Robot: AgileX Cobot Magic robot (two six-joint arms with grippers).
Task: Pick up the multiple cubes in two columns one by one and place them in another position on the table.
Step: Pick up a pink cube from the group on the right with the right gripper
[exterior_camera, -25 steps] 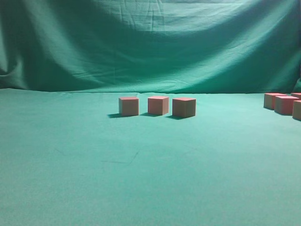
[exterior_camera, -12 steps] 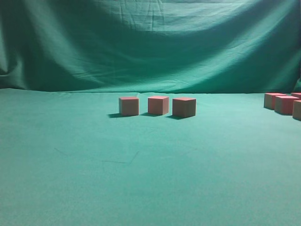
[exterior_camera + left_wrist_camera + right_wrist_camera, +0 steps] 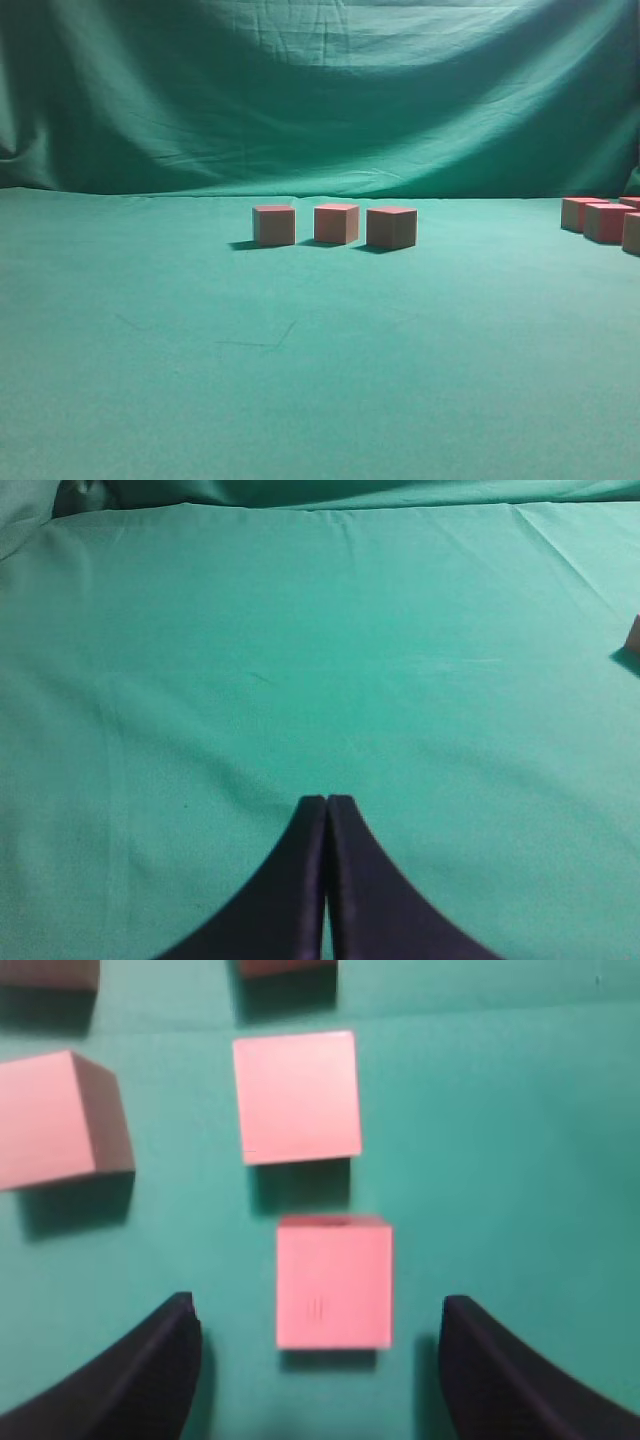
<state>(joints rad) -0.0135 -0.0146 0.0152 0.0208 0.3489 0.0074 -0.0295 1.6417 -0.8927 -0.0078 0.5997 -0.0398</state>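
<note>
Right end effector [image 3: 315, 1360] spread wide, nearest cube [image 3: 333, 1282] centred btwn fingers, lower middle of wrist frame. Drop straight, square to cube sides, avoid neighbour cube [image 3: 297, 1095] above. Left end effector [image 3: 326, 805] pressed together over bare bench [image 3: 300, 660].

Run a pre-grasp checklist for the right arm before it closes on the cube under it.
1. Right gripper open: ok.
2. Nearest cube between the fingers: ok, a gap shows on each side.
3. Neighbouring cube apart from it: ok, cloth shows between.
4. Left gripper shut, holding nothing: ok.
5. Bare table in front of the three-cube row for placing: ok.
6. Height above the cube: cannot tell.
</note>
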